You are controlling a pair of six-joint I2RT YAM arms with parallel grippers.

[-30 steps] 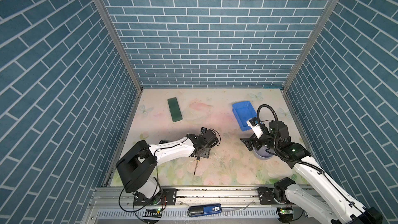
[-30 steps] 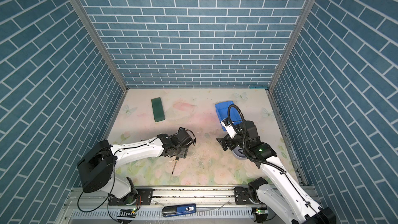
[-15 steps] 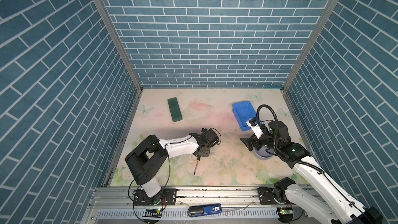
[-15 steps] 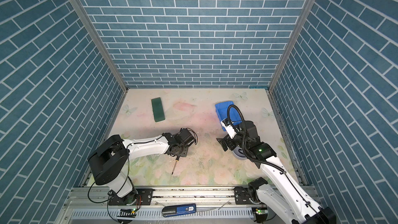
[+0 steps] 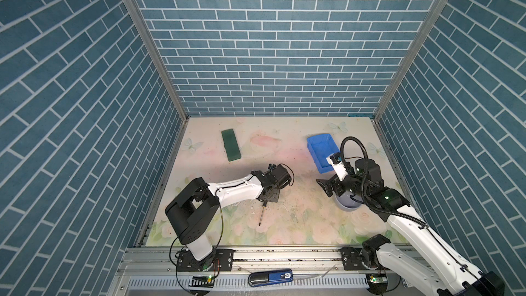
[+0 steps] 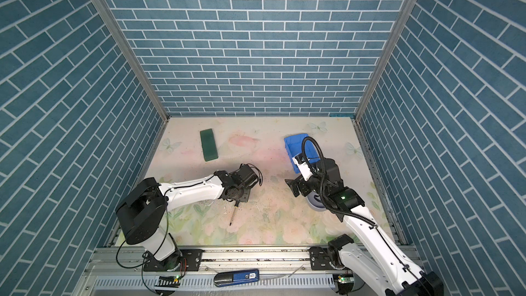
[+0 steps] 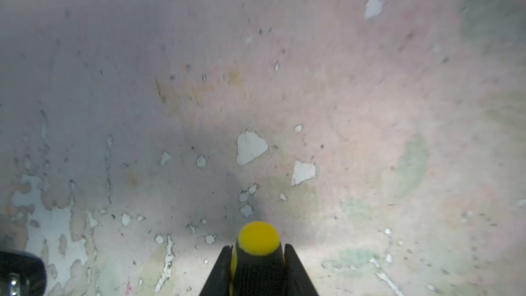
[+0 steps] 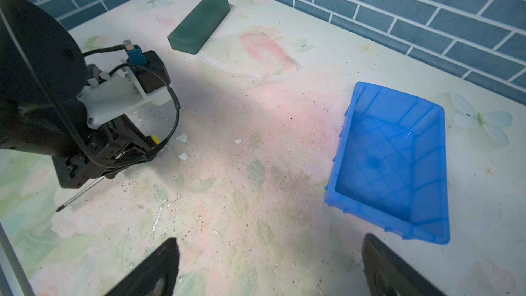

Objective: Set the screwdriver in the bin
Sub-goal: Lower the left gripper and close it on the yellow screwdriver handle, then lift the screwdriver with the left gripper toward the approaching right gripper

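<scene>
Black and yellow mark the handle of the screwdriver (image 7: 258, 237), which sits clamped between the two fingers of the left pincer (image 7: 257, 263). Its yellow end cap pokes out past the fingertips.

Taking the back wall as twelve o'clock in both top views, the screwdriver (image 5: 262, 215) lies at about seven o'clock on the flowered worktop (image 5: 284, 232). Its thin metal shaft points toward six from under the pincer. Whether the tip touches the surface cannot be told.

The bin (image 5: 310, 149), a bright blue tray, stands at about two o'clock, well apart from the screwdriver and empty inside. From the right wrist view its ribbed floor and lipped rim (image 8: 395, 93) show clearly.

The right pincer (image 8: 273, 266) hangs with its fingers spread wide and nothing between them. It hovers just off the bin's six o'clock end, and that arm's wrist and looping black cable cover the bin's near corner in both top views.

A round grey-lavender bowl (image 5: 345, 205) sits at four o'clock, half hidden beneath the right arm. A flat dark green block (image 5: 231, 145) lies at eleven o'clock, far from both arms.

White chips and scuffs speckle the worktop around the left pincer.
</scene>
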